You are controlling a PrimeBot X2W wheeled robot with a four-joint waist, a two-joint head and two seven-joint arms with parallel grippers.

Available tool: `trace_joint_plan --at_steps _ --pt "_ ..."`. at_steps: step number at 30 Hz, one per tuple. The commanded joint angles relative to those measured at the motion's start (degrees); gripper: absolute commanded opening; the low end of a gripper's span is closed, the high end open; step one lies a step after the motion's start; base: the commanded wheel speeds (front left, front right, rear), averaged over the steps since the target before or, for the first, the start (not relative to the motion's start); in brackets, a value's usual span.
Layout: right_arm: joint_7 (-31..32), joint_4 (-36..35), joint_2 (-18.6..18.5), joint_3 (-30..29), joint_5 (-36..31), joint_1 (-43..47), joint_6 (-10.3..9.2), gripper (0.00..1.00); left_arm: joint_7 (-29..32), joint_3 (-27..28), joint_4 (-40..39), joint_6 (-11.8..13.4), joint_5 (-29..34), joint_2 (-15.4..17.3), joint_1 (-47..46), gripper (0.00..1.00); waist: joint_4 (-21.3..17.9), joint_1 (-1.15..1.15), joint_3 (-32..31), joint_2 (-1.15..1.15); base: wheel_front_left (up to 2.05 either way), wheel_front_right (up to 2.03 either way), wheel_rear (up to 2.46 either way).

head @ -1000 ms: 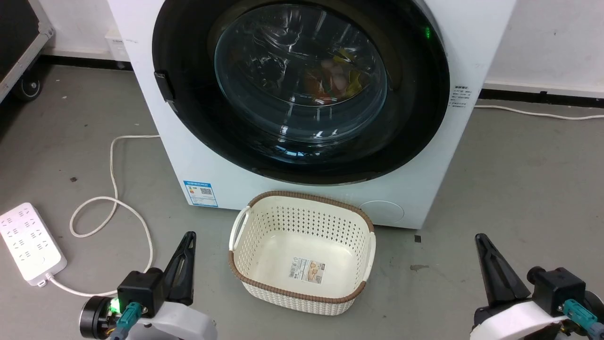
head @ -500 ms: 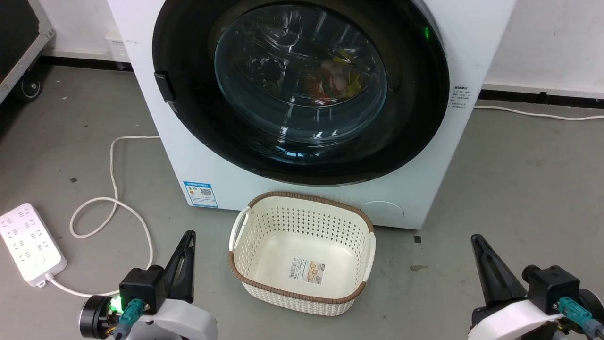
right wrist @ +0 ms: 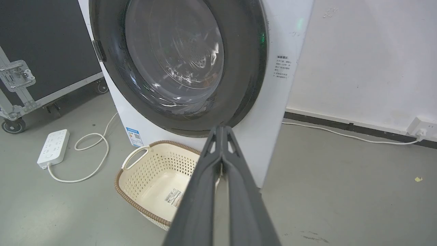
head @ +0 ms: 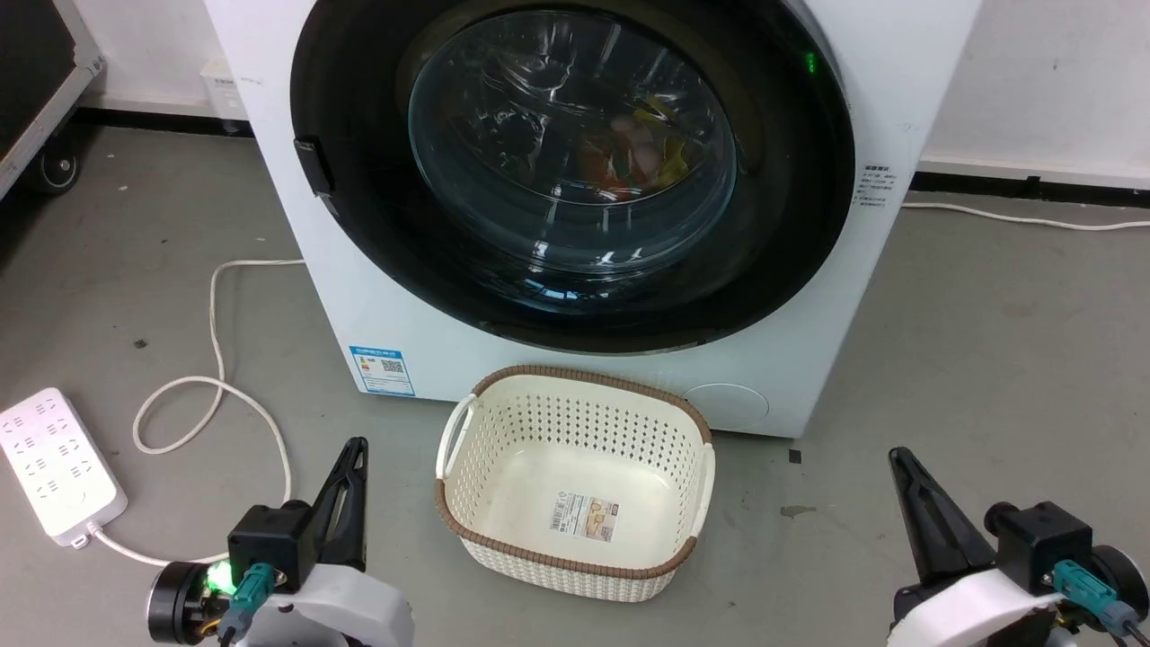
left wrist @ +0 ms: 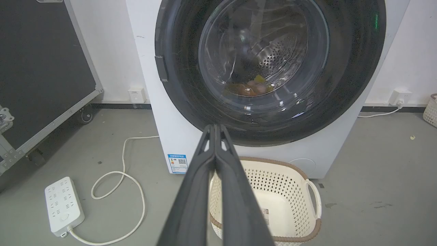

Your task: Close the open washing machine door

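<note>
Fingers of the left gripper and the right gripper were pressed together, holding nothing, low on either side of the basket and clear of it. Beyond the basket, the door lay flush against the front of the washer, with coloured laundry visible through its glass.

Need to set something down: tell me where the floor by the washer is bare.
Bare floor right of the washer and basket, up to the wall cable. Left is crowded: power strip and its looped cord.
</note>
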Motion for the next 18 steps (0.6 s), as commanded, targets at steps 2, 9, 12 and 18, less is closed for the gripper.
trace_joint_plan --at_steps 2,9,12,18 --pt "0.3 -0.5 0.2 0.2 -0.5 -0.5 -0.04 0.0 0.5 0.3 -0.4 0.4 0.5 -0.2 0.6 0.0 0.0 0.0 0.0 0.0 0.0 0.0 0.0" --pt "1.1 -0.7 0.2 0.4 -0.9 -0.6 -0.04 0.0 1.3 0.5 -0.8 0.8 1.1 -0.5 0.6 0.0 0.0 0.0 -0.1 0.0 0.0 0.0 0.0" --pt "1.4 -0.8 0.2 0.5 -1.1 -0.6 -0.04 0.0 1.7 0.7 -0.9 1.0 1.3 -0.6 0.7 0.0 0.0 0.0 -0.1 0.0 0.0 0.0 0.0" --pt "2.0 -1.0 0.2 0.6 -1.4 -0.7 -0.04 0.0 2.4 0.9 -1.3 1.3 1.8 -0.9 0.7 0.0 0.0 0.0 -0.1 0.0 0.0 0.0 0.0"
